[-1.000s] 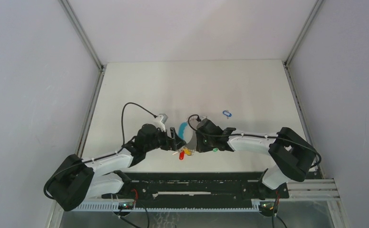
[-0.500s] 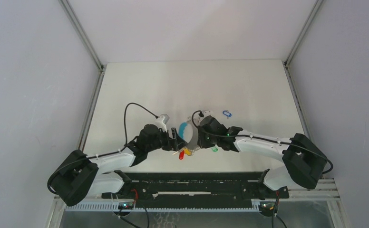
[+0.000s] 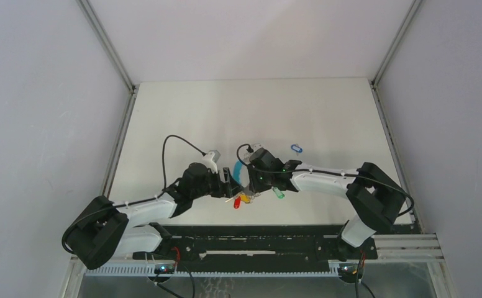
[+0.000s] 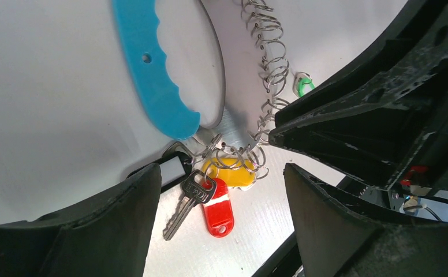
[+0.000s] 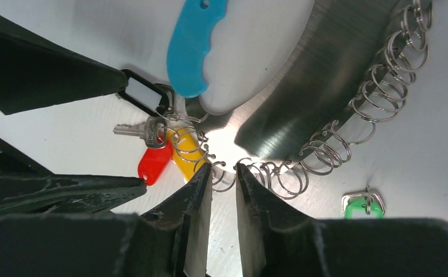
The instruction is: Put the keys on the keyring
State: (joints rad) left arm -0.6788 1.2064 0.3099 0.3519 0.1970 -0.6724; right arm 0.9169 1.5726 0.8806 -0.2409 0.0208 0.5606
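On the desk (image 3: 257, 112), near the middle of its near edge, lies the keyring (image 4: 152, 75), silver links (image 4: 271, 69) fringing one arc. The keys (image 4: 181, 210) with red tag (image 4: 217, 210), yellow tag (image 4: 233, 172) and black tag (image 4: 171, 171) cluster at its end, between the wide-spread, empty jaws of the left gripper (image 4: 220, 184). The green tag (image 5: 361, 205) lies apart. The right gripper (image 5: 224, 173) is narrowed to a slit over one link; whether it pinches it cannot be told

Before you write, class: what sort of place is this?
Likely a robot lab test cell: plain panel walls box in a white table, and two robot arms are bolted to a rail at its near edge.
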